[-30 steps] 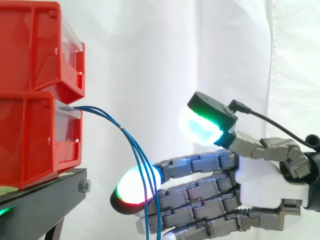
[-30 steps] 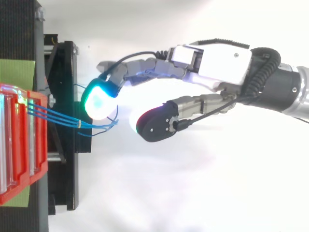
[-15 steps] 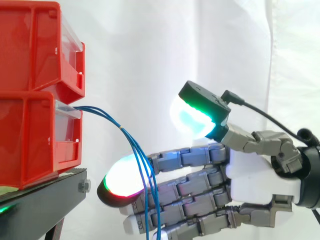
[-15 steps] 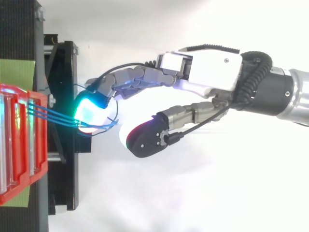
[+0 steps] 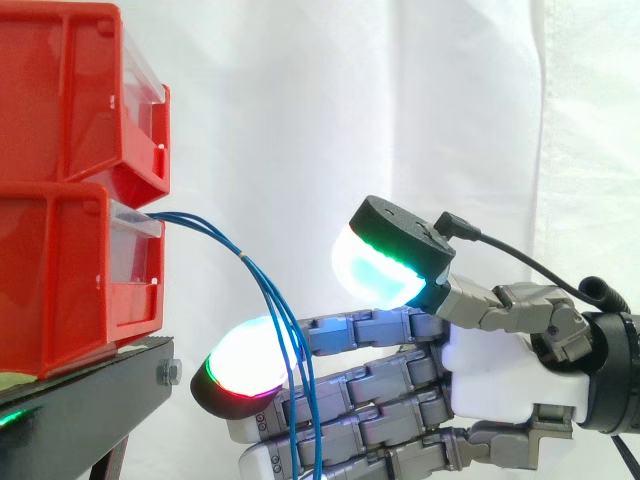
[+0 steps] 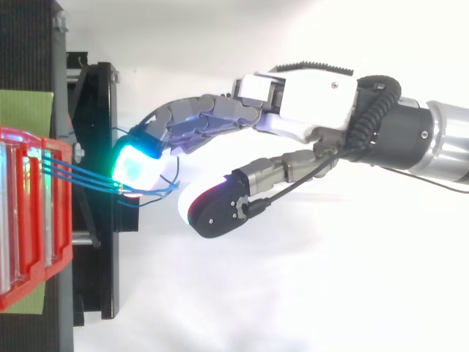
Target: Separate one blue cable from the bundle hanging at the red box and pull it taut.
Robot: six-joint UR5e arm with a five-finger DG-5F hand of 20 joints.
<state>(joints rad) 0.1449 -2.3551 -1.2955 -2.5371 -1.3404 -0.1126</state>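
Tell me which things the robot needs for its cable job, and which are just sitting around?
For the job:
bundle of thin blue cables
lower red plastic box they hang from
grey robot hand with glowing pads, open

Just there:
upper red plastic bin
black metal stand
white cloth curtain

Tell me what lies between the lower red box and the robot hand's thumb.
Side view: the blue cables droop from the red box across that gap, crossing in front of fingers of the robot hand. Otherwise only white curtain behind.
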